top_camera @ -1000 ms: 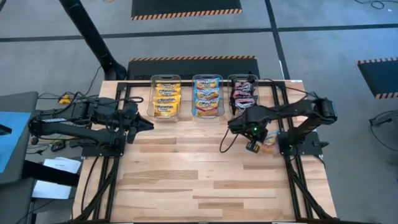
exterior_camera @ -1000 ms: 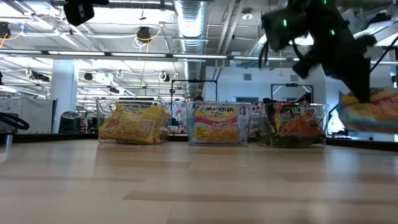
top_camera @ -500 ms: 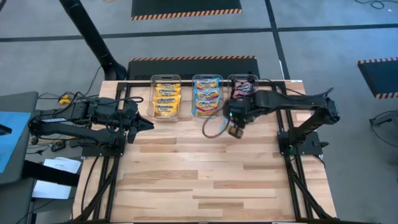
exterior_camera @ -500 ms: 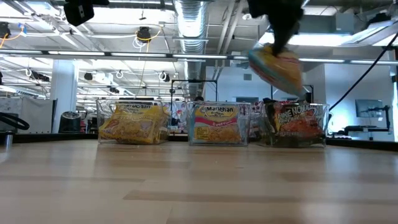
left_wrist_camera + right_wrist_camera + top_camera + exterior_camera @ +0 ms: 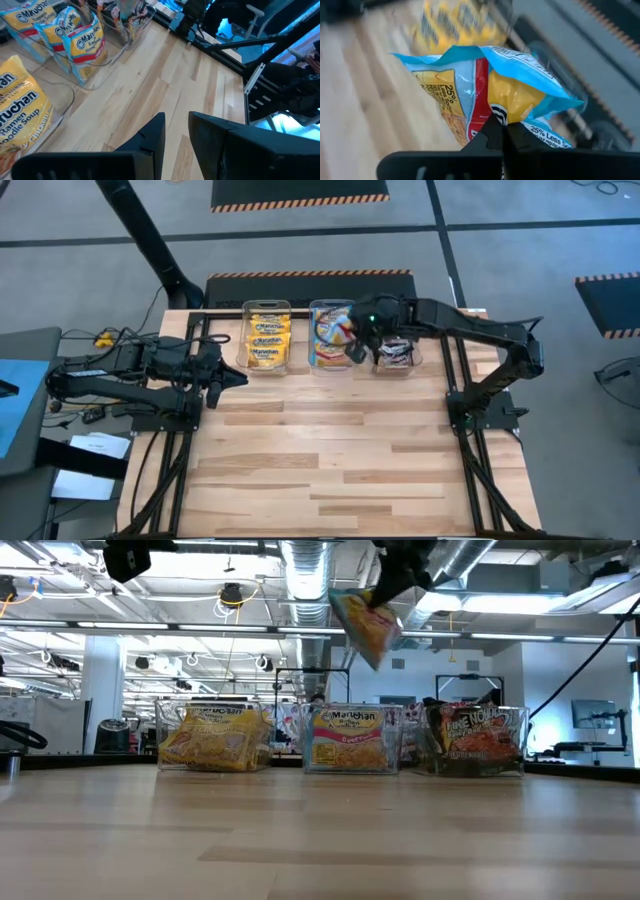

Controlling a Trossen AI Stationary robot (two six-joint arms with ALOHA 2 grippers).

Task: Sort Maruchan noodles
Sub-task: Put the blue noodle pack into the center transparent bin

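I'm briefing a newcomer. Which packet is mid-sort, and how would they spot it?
Find the three clear bins along the table's far edge. Above the middle bin, the right claw holds a light blue packet, the only one in the air.

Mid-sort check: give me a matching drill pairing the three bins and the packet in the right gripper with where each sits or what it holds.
Things:
1. left bin
2. middle bin
3. right bin
4. held packet

States:
A. light blue packets with yellow and pink
B. hanging in the air from the right gripper, above the middle bin
C. yellow-orange packets
D. dark maroon-black packets

Pairs: 1-C, 2-A, 3-D, 4-B
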